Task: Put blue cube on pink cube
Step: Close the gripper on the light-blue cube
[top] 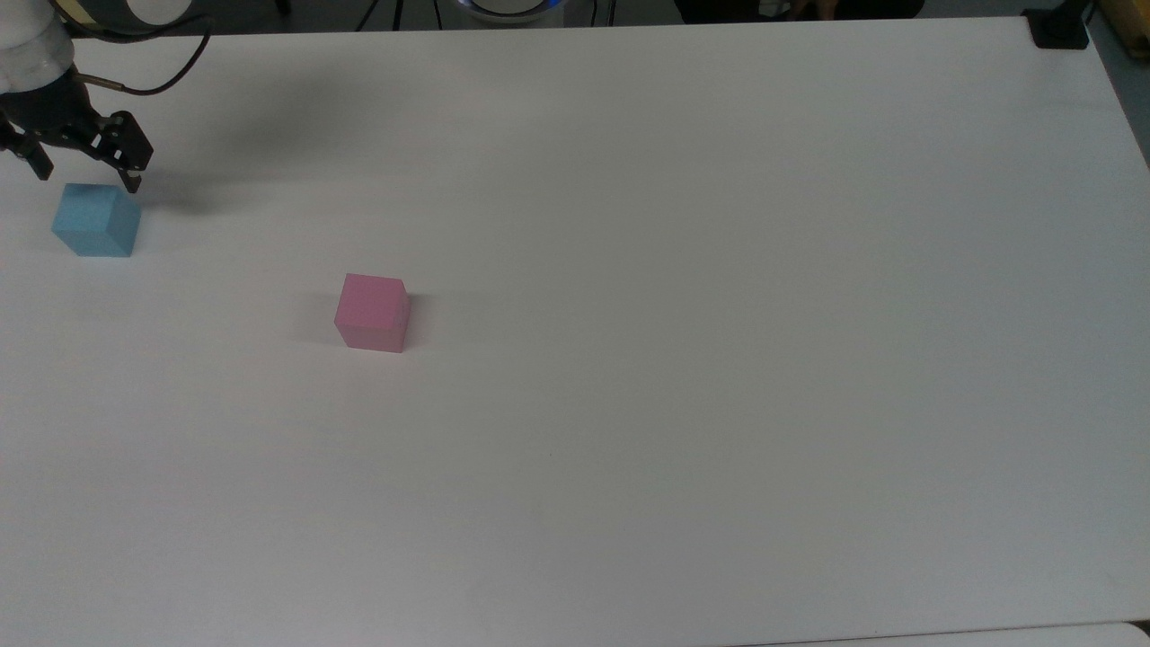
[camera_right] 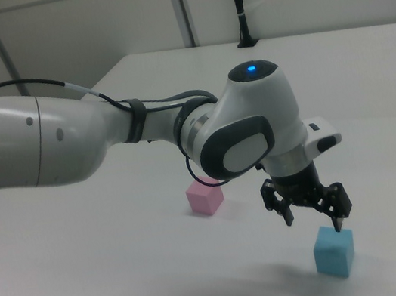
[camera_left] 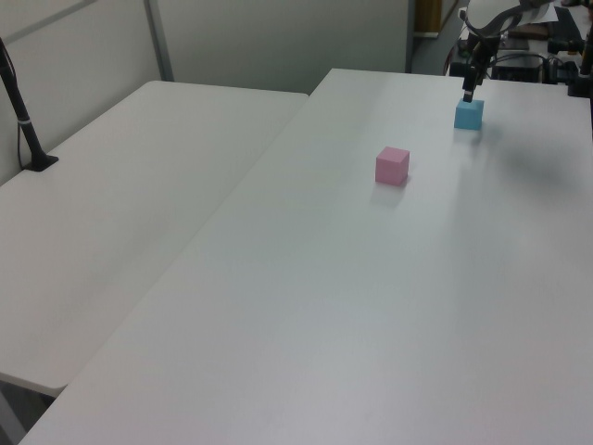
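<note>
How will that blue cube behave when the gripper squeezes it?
The blue cube has flat, matte faces, so it probably grips without slipping. It sits flat on the table, unlikely to roll. It looks foam-like, probably light.

Top view: high, looking steeply down on desk (top: pixel 683 270). Left view: far, oblique along desk's length. Right view: close, low, opposite end, facing arm. All share blue cube (top: pixel 95 220), pink cube (top: pixel 372 312).

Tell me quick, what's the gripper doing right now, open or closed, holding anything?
Gripper: open, holding nothing, just above the blue cube, which sits on the table.
</note>
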You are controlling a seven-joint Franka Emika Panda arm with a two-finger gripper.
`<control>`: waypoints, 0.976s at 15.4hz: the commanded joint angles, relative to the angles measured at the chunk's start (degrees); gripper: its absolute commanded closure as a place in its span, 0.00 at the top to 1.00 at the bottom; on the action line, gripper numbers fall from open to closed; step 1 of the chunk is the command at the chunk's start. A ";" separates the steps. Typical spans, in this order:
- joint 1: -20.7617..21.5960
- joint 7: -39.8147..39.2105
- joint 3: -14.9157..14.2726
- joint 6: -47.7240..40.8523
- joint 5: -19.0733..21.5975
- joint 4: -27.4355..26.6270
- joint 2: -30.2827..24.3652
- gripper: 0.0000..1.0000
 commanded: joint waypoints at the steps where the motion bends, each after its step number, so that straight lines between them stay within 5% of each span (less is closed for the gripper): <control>1: 0.16 -0.52 -0.41 4.29 -0.13 0.49 2.59 1.00; 12: -0.98 0.71 -0.41 7.29 -3.47 0.05 4.79 1.00; 15: -1.07 0.88 -0.32 7.46 -4.69 -0.04 5.93 0.84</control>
